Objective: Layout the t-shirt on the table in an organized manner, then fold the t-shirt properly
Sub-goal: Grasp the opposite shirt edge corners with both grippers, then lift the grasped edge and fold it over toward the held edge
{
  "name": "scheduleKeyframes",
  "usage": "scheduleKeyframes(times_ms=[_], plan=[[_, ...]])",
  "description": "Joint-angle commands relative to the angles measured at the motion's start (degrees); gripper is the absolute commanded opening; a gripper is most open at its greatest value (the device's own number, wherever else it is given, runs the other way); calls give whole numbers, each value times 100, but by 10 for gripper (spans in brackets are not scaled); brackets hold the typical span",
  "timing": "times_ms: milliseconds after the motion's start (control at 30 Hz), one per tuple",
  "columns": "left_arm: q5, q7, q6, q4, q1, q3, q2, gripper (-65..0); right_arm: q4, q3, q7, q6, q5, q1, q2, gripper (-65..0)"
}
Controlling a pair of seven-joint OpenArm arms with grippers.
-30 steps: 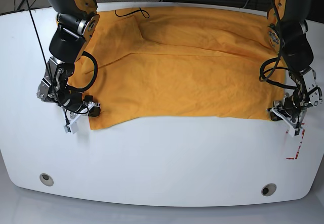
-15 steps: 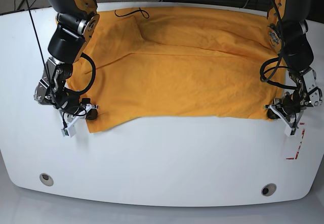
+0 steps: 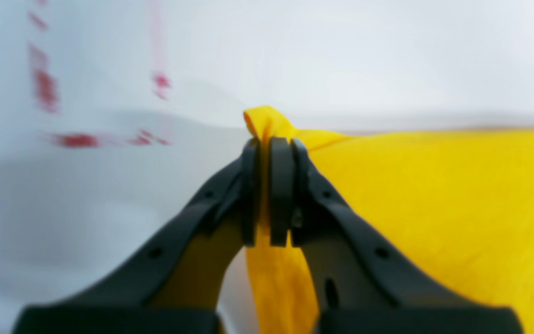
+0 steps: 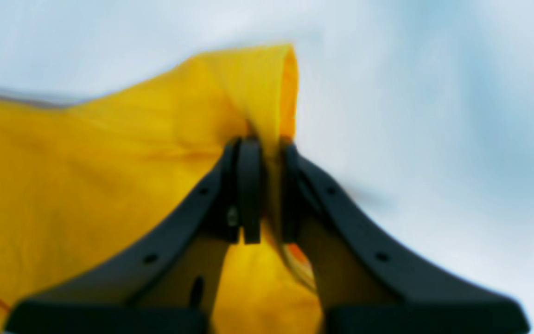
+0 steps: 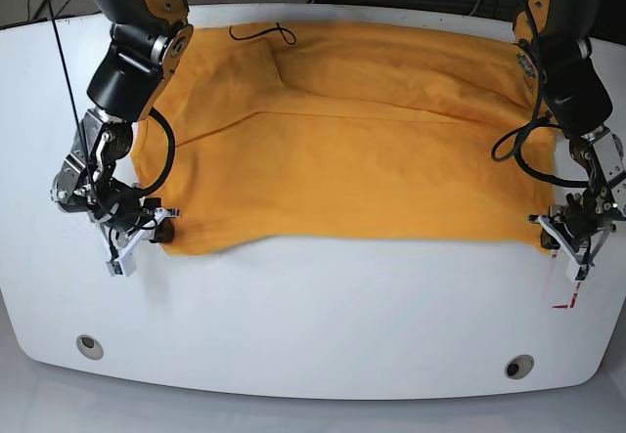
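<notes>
The orange-yellow t-shirt (image 5: 352, 150) lies spread across the far half of the white table (image 5: 313, 316), its near hem pulled almost straight. My left gripper (image 5: 565, 240) is shut on the hem's corner at the base view's right; up close, the left gripper (image 3: 269, 144) pinches a fold of the t-shirt (image 3: 434, 195). My right gripper (image 5: 152, 235) is shut on the opposite corner at that view's left. In the right wrist view, the right gripper (image 4: 264, 144) clamps a raised fold of the t-shirt (image 4: 109, 162).
A red-outlined mark (image 5: 569, 294) sits just in front of the left gripper, and shows as a blurred red mark (image 3: 74, 139) in the left wrist view. Two grey grommet holes (image 5: 90, 346) (image 5: 518, 367) lie near the front edge. A black thread (image 5: 259, 34) loops near the collar.
The left gripper has shut on the hem corner. Both grippers moved outward and toward the front edge, drawing the near hem straighter and tauter.
</notes>
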Motion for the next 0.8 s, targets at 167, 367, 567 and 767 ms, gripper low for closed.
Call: scheduleKeyframes(times_ms=[167,367,567,767], plan=[[-44,149,-6,766,287,-340,27,-639,670,3,-141,30,87,-140,66,-587],[-52,334,-6,1144,524,-454,88,-639,1197,3,-273,30,131,-386,57,-587],[-52,369,-6,1645,797,-472,194,-639,1716,3,-624,30,131,-482,48,-615],[-88,712,-6,2296,1034,-472,282,-639,2296,3,-932,30,140,-623,48,-640]])
